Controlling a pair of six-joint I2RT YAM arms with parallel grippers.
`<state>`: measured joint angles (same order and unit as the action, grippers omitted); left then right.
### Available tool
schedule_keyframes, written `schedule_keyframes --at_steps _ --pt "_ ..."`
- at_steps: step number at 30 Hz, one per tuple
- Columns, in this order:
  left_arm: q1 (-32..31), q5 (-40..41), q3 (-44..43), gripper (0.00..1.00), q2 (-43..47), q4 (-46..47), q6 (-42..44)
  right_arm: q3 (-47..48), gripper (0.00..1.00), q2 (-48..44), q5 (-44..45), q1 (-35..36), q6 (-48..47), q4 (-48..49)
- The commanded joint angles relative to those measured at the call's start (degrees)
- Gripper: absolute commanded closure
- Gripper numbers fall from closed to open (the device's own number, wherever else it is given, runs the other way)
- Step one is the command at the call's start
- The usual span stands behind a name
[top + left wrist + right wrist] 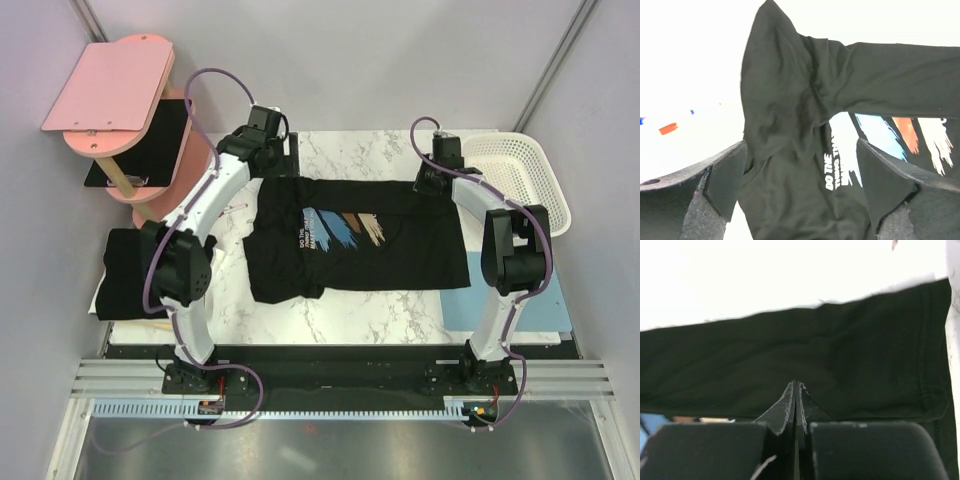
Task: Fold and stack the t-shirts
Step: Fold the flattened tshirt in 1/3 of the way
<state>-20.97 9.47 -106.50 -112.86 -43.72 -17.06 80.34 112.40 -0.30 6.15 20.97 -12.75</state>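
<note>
Top external view puts the task somewhere short of halfway, I judge: one dark t-shirt (125, 272) lies neatly folded well to the left of both pincers. The printed t-shirt (350, 245) lies spread on the worktop (340, 320) between them with only its far edge turned over, so most folds and the stacking remain. The left pincer (800, 165) gapes wide and holds nothing, straddling the bunched sleeve just below it. The right pincer (796, 390) is closed tight at the folded edge; whether cloth is pinched is unclear.
</note>
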Motion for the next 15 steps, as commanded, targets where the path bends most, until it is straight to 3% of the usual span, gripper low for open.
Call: schedule_keyframes --at_steps 1,4,7,11,15 --pt "0.3 3.2 10.0 0.12 6.6 4.5 -4.1 -1.0 0.96 -3.3 -1.5 1.0 -0.7 1.5" --pt "1.9 0.6 20.2 0.27 8.7 8.9 -6.7 -2.1 0.97 -3.3 -1.5 1.0 -0.8 1.5" --pt "4.7 -5.5 27.0 0.31 9.9 14.5 -9.6 -2.4 0.99 -2.5 -0.9 1.0 -1.3 1.4" --pt "7.8 -10.6 32.3 0.3 11.2 19.4 -11.9 -2.6 1.0 -2.1 -0.8 1.0 -1.5 1.3" --pt "8.4 -9.9 34.2 0.3 10.4 20.7 -12.4 -2.6 1.0 -1.7 -1.6 1.0 -1.5 1.5"
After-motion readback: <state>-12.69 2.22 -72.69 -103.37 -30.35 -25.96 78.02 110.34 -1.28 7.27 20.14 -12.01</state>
